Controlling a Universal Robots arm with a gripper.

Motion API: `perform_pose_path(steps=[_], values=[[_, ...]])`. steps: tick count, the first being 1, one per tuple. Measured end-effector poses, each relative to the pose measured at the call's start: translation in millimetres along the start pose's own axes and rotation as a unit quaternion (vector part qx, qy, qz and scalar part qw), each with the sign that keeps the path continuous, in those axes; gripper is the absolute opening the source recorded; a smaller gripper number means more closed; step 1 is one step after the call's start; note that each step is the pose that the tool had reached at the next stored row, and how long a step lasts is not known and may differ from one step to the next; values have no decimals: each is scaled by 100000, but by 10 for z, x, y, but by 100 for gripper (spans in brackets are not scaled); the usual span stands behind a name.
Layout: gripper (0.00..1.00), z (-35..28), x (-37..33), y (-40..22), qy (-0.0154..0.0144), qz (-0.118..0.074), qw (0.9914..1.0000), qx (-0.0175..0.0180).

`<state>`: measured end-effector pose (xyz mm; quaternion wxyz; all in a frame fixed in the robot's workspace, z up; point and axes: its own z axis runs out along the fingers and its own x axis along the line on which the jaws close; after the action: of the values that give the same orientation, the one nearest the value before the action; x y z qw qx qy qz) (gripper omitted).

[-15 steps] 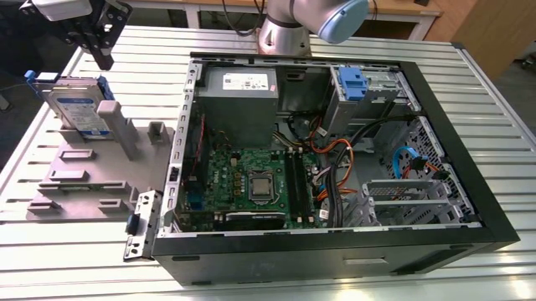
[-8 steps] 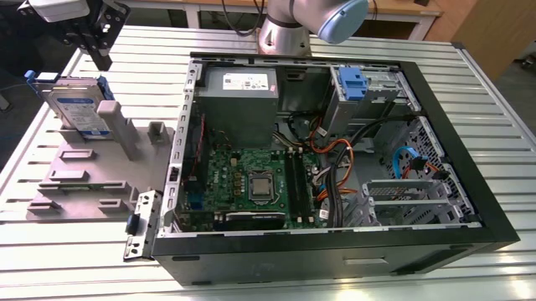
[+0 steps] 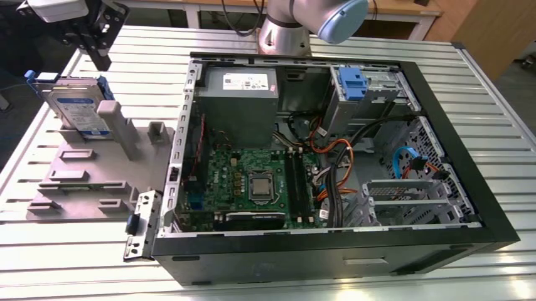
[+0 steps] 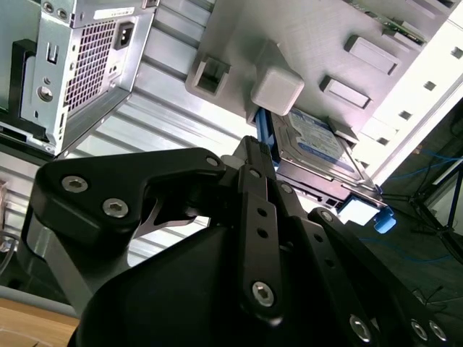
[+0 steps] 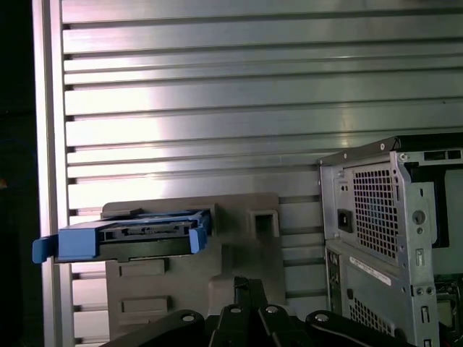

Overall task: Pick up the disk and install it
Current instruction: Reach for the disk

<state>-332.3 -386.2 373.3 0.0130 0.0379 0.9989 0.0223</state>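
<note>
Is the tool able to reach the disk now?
Probably yes: the disk stands in the holder outside the case, its upper edge bare, and the tool hangs close with nothing between them.

Disk [image 3: 77, 110] upright in fixture [image 3: 92, 182], far end; fixture on tabletop [image 3: 75, 263], exterior view's left edge. Case [image 3: 335, 243] just beside fixture. Claw [image 3: 99, 58] above disk, apart.

The disk [image 3: 77, 110] is shiny metal with glossy blue plastic rails [image 5: 79, 242].

Exterior view: even, bright light, soft shadows inside the computer case [image 3: 335, 251]. First wrist view: glare bands whiten the ribbed metal desk [image 5: 217, 123].
</note>
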Motion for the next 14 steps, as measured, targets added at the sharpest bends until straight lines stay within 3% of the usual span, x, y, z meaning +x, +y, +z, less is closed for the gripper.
perform_pose_path(steps=[6, 14], values=[[11, 11, 67, -2, -7, -8, 100000, -3], [11, 36, 247, 11, -1, -3, 100000, 0]])
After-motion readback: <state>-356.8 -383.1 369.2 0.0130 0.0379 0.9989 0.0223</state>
